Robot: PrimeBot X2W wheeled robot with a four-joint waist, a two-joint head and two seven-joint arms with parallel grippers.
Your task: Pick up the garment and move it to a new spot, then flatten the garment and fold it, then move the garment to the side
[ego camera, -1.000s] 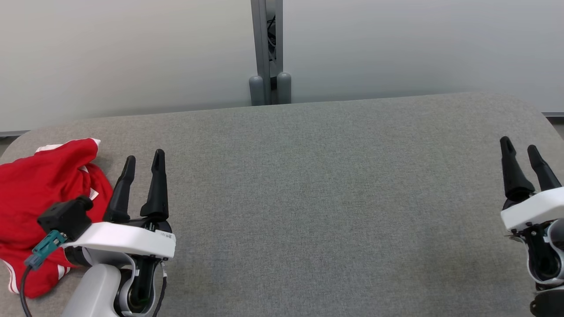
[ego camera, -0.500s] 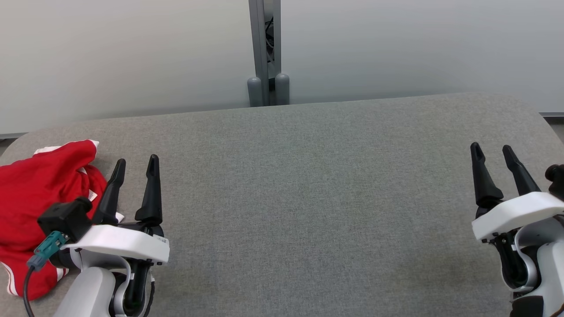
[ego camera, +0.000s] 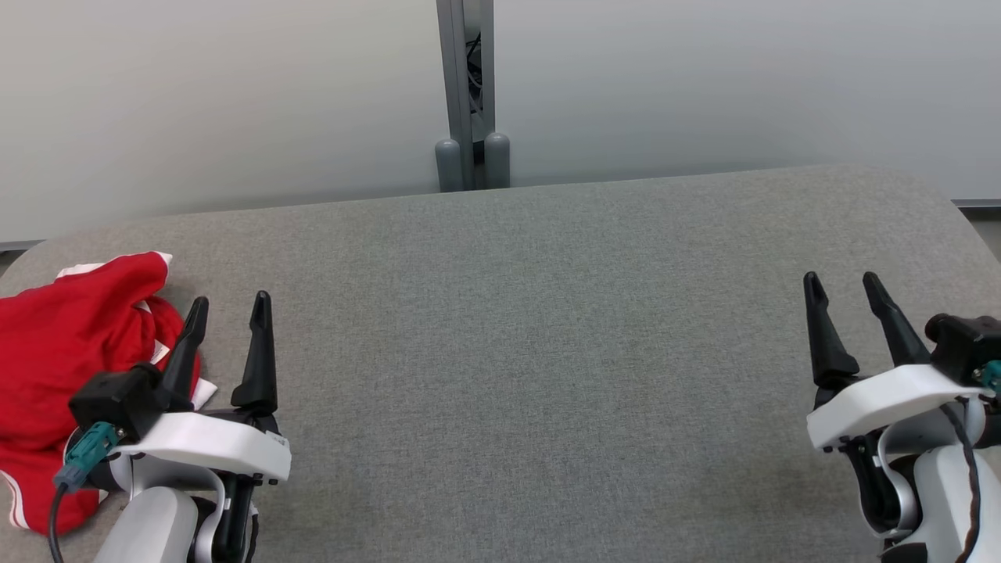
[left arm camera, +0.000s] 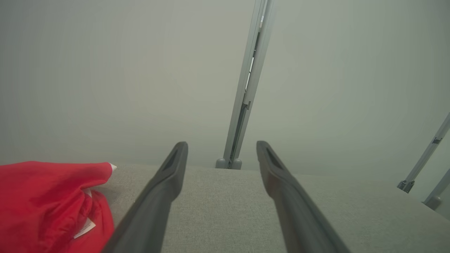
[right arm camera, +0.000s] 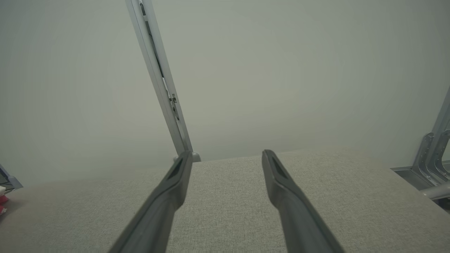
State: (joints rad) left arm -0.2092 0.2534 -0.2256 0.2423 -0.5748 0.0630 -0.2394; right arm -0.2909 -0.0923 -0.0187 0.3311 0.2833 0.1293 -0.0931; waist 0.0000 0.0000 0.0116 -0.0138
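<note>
A crumpled red garment (ego camera: 55,360) with white trim lies at the far left of the grey table (ego camera: 532,328); its near part is hidden behind my left wrist. The left wrist view shows the garment (left arm camera: 45,203) to the left of my fingers, with a white label. My left gripper (ego camera: 229,310) stands open just right of the garment, nothing between its fingers. Over the table's right end my right gripper (ego camera: 844,287) is open and holds nothing. In the right wrist view a sliver of the garment (right arm camera: 2,204) shows at the far left edge.
A pale wall runs behind the table, with a grey metal post (ego camera: 466,94) and two rounded feet at the middle of the far edge. The table's far corners are rounded. Metal brackets (right arm camera: 432,165) stand beyond the right end.
Both grippers have drawn back toward me and lower in the head view. The right gripper has also shifted left. Both stay open, and the garment lies as before.
</note>
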